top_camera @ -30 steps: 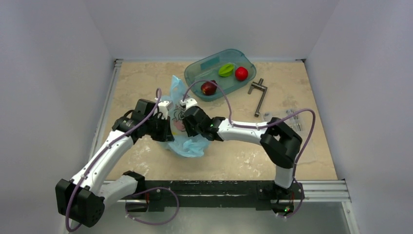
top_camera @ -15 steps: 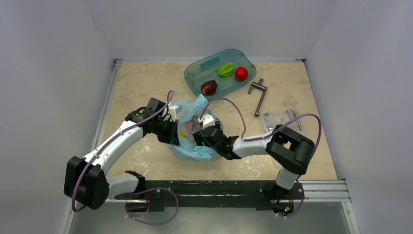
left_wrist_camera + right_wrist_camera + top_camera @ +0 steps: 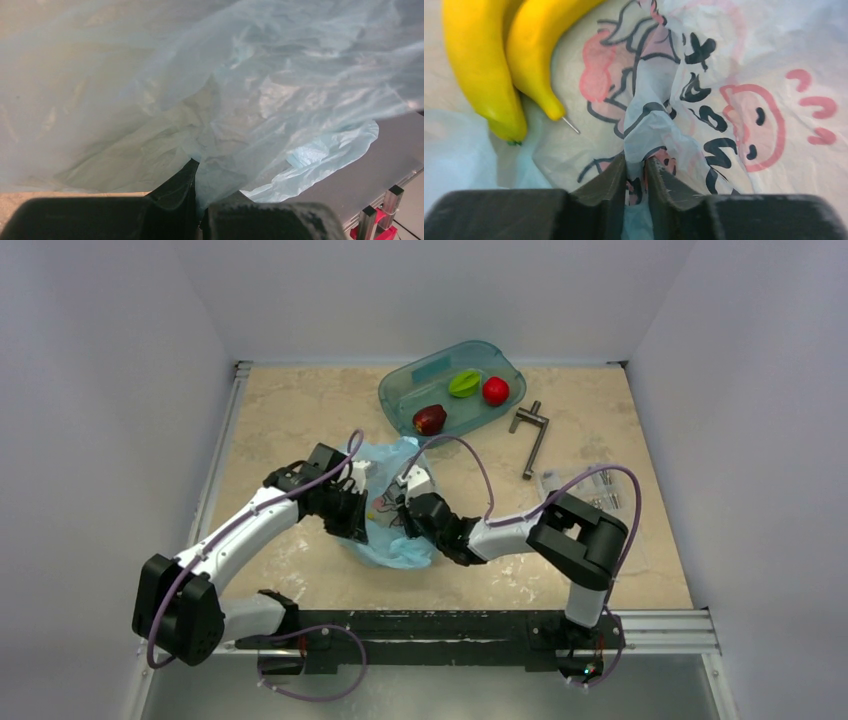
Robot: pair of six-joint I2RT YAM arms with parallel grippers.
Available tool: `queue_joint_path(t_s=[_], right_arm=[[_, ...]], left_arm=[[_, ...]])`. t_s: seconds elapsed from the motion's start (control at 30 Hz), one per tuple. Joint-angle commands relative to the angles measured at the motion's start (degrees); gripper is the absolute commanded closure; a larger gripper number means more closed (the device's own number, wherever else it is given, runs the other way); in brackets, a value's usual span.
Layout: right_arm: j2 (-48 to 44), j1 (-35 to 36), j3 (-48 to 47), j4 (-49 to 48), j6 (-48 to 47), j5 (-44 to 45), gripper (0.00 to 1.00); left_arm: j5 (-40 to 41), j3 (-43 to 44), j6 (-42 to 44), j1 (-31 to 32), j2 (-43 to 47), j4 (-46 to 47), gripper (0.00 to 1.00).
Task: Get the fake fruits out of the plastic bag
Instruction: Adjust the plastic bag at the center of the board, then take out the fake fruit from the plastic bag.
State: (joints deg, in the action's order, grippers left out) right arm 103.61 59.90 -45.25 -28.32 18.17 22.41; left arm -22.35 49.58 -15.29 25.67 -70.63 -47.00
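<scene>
Blue plastic bag [image 3: 398, 540] sits crumpled on the worktop [image 3: 300, 410]; left claw [image 3: 197, 169] pinches a fold of it, right claw [image 3: 636, 166] pinches its printed film beside yellow bananas [image 3: 474, 65].

Two bananas [image 3: 476, 70], three other fruits [image 3: 464, 383], and one each of bag [image 3: 398, 546], tray [image 3: 405, 395], handle [image 3: 535, 436], packet [image 3: 592, 484].

A beige marbled table [image 3: 290, 410] carries four things. A translucent teal tray [image 3: 408, 398] sits at the far edge, right of centre. Just to its right lies a dark metal door handle [image 3: 535, 440], and nearer, by the right edge, a clear packet [image 3: 585, 485] of small metal parts. A crumpled light-blue plastic bag [image 3: 395, 540] rests near the middle
</scene>
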Motion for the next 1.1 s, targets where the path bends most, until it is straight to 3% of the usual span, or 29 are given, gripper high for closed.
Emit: queue_joint_path(t_s=[0.0, 0.07, 0.3, 0.33, 0.47, 0.57, 0.87, 1.07], right_arm=[[0.04, 0.05, -4.58, -9.17, -3.13, -3.35, 0.85], [0.27, 0.04, -6.81, -9.55, -3.42, -4.67, 0.92], [-2.05, -0.04, -6.80, -14.58, -3.38, -9.41, 0.90], [-2.27, -0.05, -6.41, -15.06, -3.33, -9.63, 0.85], [-2.38, -0.30, -8.57, -8.77, -3.59, -11.05, 0.35], [-4.49, -0.24, -8.15, -5.81, -3.24, -12.25, 0.26], [-12.56, -0.19, -8.45, -0.10, 2.01, -16.44, 0.29], [-7.45, -0.18, -13.28, 0.47, 1.67, -21.77, 0.48]], left_arm=[[1.34, 0.96, 0.53, 0.74, -0.69, -0.43, 1.00], [1.76, 1.02, 0.52, 1.07, -0.83, -0.56, 1.00], [2.83, 1.06, 0.35, 1.99, -1.38, -0.89, 1.00], [2.90, 1.12, 0.36, 2.09, -1.48, -0.92, 1.00], [4.03, 1.56, 0.35, 2.16, -1.30, -1.47, 1.00], [4.94, 1.75, 0.43, 2.10, 0.08, -1.79, 1.00], [13.18, 1.13, -0.13, 2.04, 14.33, -1.13, 1.00], [14.57, 0.83, -0.44, 2.10, 17.11, -0.97, 1.00]])
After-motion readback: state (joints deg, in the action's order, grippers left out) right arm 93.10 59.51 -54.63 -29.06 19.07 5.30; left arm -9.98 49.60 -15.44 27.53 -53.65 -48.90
